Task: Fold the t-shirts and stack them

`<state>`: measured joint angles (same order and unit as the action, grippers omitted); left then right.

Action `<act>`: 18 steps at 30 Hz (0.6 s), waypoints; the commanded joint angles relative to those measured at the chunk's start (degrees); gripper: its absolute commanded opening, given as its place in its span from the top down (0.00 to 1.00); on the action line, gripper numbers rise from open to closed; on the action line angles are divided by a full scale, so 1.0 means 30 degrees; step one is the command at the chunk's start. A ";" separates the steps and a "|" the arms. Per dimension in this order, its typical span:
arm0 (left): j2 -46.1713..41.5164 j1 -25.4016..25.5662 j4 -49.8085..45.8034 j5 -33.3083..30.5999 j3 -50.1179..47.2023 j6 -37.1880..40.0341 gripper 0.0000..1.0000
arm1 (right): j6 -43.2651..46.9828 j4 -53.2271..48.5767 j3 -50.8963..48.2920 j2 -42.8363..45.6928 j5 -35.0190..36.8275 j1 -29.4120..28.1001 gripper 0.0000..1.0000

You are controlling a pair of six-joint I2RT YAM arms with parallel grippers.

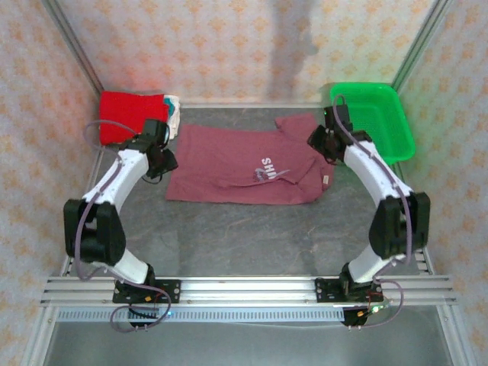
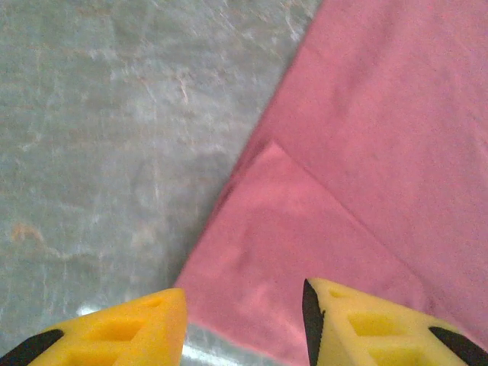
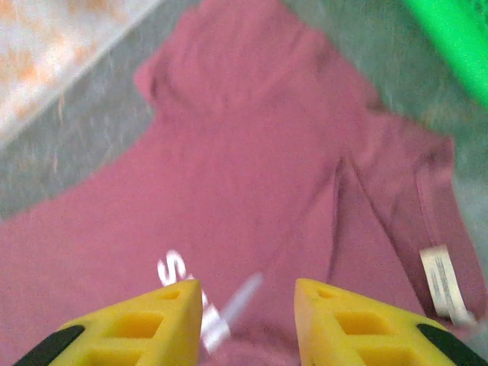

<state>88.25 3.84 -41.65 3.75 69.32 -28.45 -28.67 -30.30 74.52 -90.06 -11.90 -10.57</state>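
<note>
The maroon printed cloth t-shirt (image 1: 244,164) lies half-folded at frame centre. The left tool (image 2: 244,309) and the right tool (image 3: 248,297) hover over its two ends with fingers apart, holding nothing, probably so the fold rests flat.

Count on the table: three shirts, one basket, two arms.
One maroon t-shirt (image 1: 244,164) lying flat, one red folded shirt (image 1: 130,114) far left, one pale shirt (image 1: 174,107) beside it, one green basket (image 1: 377,114) far right, plus left arm (image 1: 126,171) and right arm (image 1: 370,171).
</note>
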 commanded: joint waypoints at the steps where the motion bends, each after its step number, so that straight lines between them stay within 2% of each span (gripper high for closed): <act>1: 0.0074 0.0906 0.0975 -0.0120 -0.1673 0.0529 0.57 | 0.0208 0.0648 -0.2453 0.1217 -0.2176 -0.0573 0.64; 6: 0.2207 0.1984 0.1923 0.0229 -0.1881 0.0635 0.61 | -0.0287 0.1709 -0.4440 0.0476 -0.3707 -0.0626 0.63; 11: 0.3856 0.2148 0.3159 0.0721 -0.1515 0.0320 0.62 | -0.0807 0.1822 -0.4351 -0.1052 -0.3243 -0.0501 0.59; 18: 0.5296 0.2112 0.3329 -0.0130 -0.1951 -0.0192 0.64 | -0.1418 0.3492 -0.4287 -0.3018 -0.4057 -0.0483 0.57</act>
<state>103.04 10.04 -33.21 5.48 64.12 -27.75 -31.46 -22.68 61.10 -96.84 -22.81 -12.21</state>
